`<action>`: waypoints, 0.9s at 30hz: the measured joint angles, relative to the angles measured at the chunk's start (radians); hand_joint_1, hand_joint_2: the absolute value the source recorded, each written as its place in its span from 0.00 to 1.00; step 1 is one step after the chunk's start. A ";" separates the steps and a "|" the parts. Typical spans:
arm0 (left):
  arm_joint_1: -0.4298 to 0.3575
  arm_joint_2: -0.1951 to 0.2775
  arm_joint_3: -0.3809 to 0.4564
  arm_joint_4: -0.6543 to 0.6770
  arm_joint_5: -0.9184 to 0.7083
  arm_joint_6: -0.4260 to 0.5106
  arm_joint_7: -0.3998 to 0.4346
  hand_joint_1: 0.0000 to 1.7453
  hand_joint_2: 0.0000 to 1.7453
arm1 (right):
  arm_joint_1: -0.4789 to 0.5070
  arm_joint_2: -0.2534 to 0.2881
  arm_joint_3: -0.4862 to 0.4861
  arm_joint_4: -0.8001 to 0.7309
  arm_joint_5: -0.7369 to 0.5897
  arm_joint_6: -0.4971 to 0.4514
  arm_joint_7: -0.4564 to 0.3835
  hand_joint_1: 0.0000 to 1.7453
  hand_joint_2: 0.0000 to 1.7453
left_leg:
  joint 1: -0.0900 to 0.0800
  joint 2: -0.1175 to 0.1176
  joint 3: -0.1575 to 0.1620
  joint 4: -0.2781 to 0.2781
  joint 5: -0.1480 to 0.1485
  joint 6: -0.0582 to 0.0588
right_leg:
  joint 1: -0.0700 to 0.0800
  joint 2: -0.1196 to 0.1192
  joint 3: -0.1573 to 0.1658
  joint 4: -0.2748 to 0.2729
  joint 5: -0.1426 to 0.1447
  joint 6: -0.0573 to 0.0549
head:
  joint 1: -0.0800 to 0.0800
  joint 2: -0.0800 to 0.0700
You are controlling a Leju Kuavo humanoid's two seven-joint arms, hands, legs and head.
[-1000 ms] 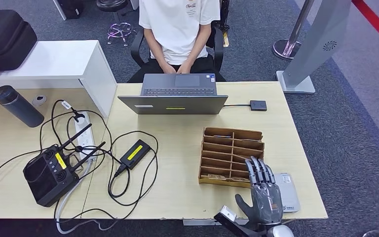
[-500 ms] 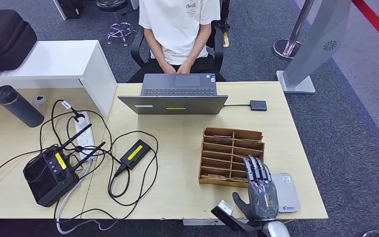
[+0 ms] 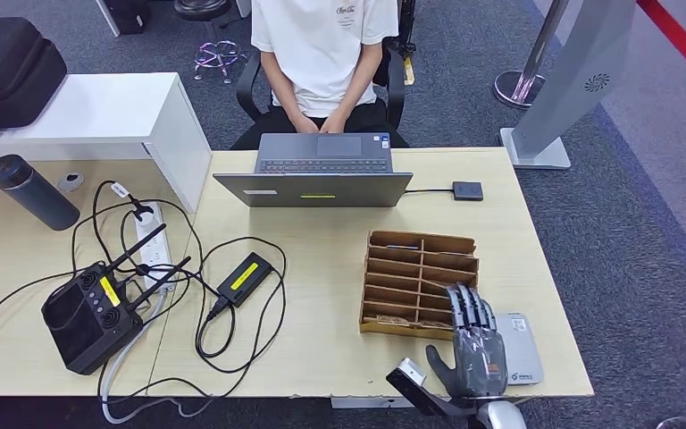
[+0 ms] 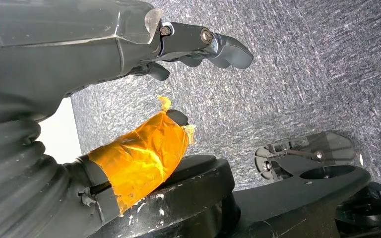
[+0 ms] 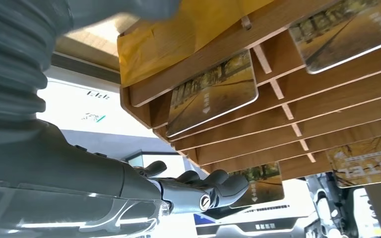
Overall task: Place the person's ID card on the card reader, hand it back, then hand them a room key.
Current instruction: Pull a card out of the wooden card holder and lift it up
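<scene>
My right hand (image 3: 473, 347) hovers over the table's near right part, fingers straight and spread, holding nothing. Its fingertips reach over the near right corner of the wooden card rack (image 3: 411, 268). Just right of the hand lies the flat white card reader (image 3: 522, 350). In the right wrist view the rack's slots (image 5: 297, 124) hold several room key cards (image 5: 213, 99) with a yellow tree picture, and my fingers (image 5: 203, 187) sit close to them, empty. My left hand (image 4: 198, 44) hangs over grey carpet, fingers loosely bent, holding nothing. The person (image 3: 322, 54) sits behind the laptop, hands in their lap.
An open grey laptop (image 3: 317, 174) stands at the far middle, cabled to a small black box (image 3: 467, 190). Left of the rack lie a black adapter with a yellow label (image 3: 246, 277), looping cables, a black controller (image 3: 89, 313), a power strip and a dark bottle (image 3: 31, 192).
My right hand shifted slightly left, then came back a little to the right. Nothing else has moved.
</scene>
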 joint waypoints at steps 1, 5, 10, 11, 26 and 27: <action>0.000 0.000 0.000 0.000 0.000 0.000 0.000 0.00 1.00 | 0.000 -0.001 0.000 0.000 -0.006 0.000 0.000 1.00 1.00 | 0.000 0.000 0.000 0.000 0.000 0.000 | 0.000 0.000 0.000 0.000 0.000 0.000 | 0.000 0.000; 0.000 0.000 0.000 0.000 0.001 0.000 0.000 0.00 1.00 | -0.001 -0.002 0.001 0.000 -0.019 -0.005 0.000 1.00 1.00 | 0.000 0.000 0.000 0.000 0.000 0.000 | 0.000 0.000 0.000 0.000 0.000 0.000 | 0.000 0.000; 0.000 0.000 0.000 0.000 0.001 0.000 0.000 0.00 1.00 | -0.012 -0.006 0.002 0.000 -0.019 -0.014 0.002 1.00 1.00 | 0.000 0.000 0.001 0.000 0.000 0.000 | 0.000 0.000 0.000 0.000 0.000 0.000 | 0.000 0.000; 0.000 0.000 -0.001 0.000 0.001 0.000 0.000 0.00 1.00 | -0.014 -0.006 0.003 0.000 -0.016 -0.014 0.004 1.00 1.00 | 0.000 0.000 0.001 0.000 0.000 0.000 | 0.000 0.000 0.000 0.000 0.000 0.000 | 0.000 0.000; 0.000 0.000 -0.006 0.000 0.001 0.000 0.000 0.00 1.00 | -0.020 -0.011 0.026 0.000 0.001 -0.014 0.036 1.00 1.00 | 0.000 0.000 0.001 0.000 0.000 0.000 | 0.000 0.000 0.001 0.000 0.000 0.000 | 0.000 0.000; 0.000 0.000 -0.006 0.000 0.001 0.000 0.000 0.00 1.00 | -0.019 -0.012 0.026 0.000 0.001 -0.014 0.036 1.00 1.00 | 0.000 0.000 0.001 0.000 0.000 0.000 | 0.000 0.000 0.001 0.000 0.000 0.000 | 0.000 0.000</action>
